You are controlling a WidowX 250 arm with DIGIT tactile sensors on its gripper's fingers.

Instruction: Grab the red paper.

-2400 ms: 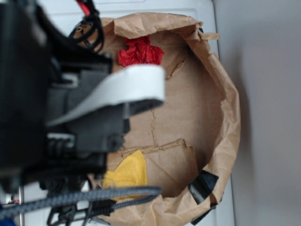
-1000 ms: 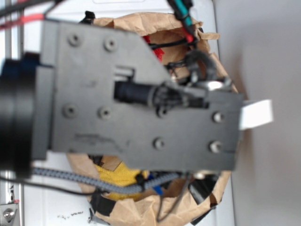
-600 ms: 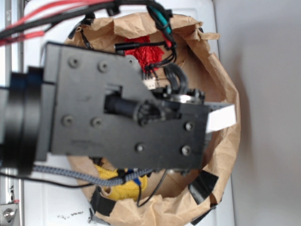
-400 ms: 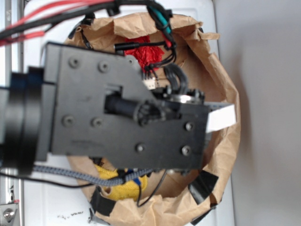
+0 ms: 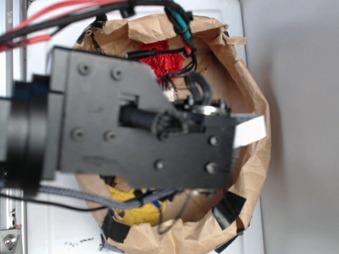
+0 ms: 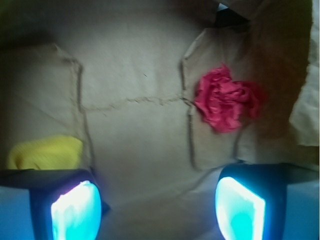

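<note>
Grasp not begun: end effector (image 6: 157, 205) spread and empty above the bag (image 6: 135, 135) floor, red paper (image 6: 225, 99) untouched beyond its right finger.

**Arm housing over the open brown paper bag**

Most of the exterior view is filled by the dark arm housing (image 5: 143, 127), seen blurred above the brown paper bag (image 5: 254, 132). The red paper (image 5: 164, 61) is partly seen near the bag's far wall, crossed by black cables (image 5: 183, 53). A yellow cloth (image 5: 139, 209) is visible below the housing. The bag is carried by a white table (image 5: 53, 227).
</note>
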